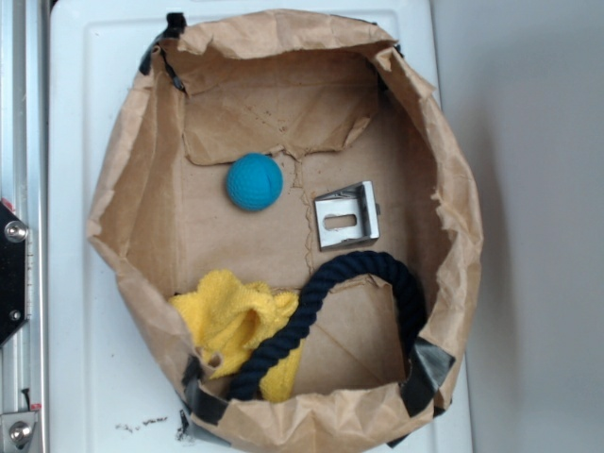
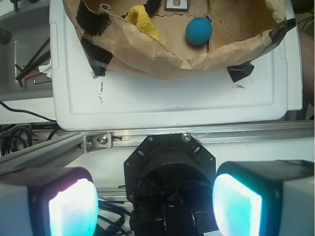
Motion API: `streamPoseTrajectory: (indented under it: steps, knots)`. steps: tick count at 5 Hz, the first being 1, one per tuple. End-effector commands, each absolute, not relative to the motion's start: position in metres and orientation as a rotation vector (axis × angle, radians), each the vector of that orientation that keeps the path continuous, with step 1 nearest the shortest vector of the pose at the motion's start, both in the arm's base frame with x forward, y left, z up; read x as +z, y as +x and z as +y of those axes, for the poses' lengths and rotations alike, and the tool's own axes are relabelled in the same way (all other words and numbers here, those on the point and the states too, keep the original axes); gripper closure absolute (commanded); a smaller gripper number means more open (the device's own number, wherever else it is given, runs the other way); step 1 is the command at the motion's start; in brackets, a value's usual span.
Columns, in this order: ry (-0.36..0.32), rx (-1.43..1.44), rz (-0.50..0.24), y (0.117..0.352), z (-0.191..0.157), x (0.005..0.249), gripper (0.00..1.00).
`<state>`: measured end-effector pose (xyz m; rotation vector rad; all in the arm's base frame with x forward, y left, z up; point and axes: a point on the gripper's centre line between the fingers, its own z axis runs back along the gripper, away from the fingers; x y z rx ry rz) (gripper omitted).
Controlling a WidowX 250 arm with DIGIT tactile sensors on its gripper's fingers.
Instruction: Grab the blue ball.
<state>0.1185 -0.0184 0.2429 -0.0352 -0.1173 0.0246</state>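
Exterior: blue ball (image 1: 254,181) clear of bag walls (image 1: 132,160)

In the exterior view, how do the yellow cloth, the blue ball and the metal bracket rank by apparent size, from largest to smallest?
1. Yellow cloth, clearly the largest, though the rope covers part of it.
2. Metal bracket and blue ball: these look nearly alike; the bracket seems slightly larger, but not surely.

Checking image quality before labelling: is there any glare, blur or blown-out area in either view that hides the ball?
Exterior view: even, soft light, slightly soft focus, and the blue ball is clear. Wrist view: the gripper finger pads glow overexposed cyan-white and blurred up close; the blue ball stays sharp and unobscured inside the paper bag.
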Motion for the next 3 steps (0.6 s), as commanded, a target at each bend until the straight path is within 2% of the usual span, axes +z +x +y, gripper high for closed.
streamPoseTrajectory:
  steps: [1,2,3]
  knots:
    - [-0.035,0.025,-0.117,0.119,-0.018,0.243,0.00]
    - [-0.073,0.089,-0.147,0.169,-0.024,0.236,0.00]
    - [-0.057,0.137,-0.142,0.219,-0.032,0.215,0.00]
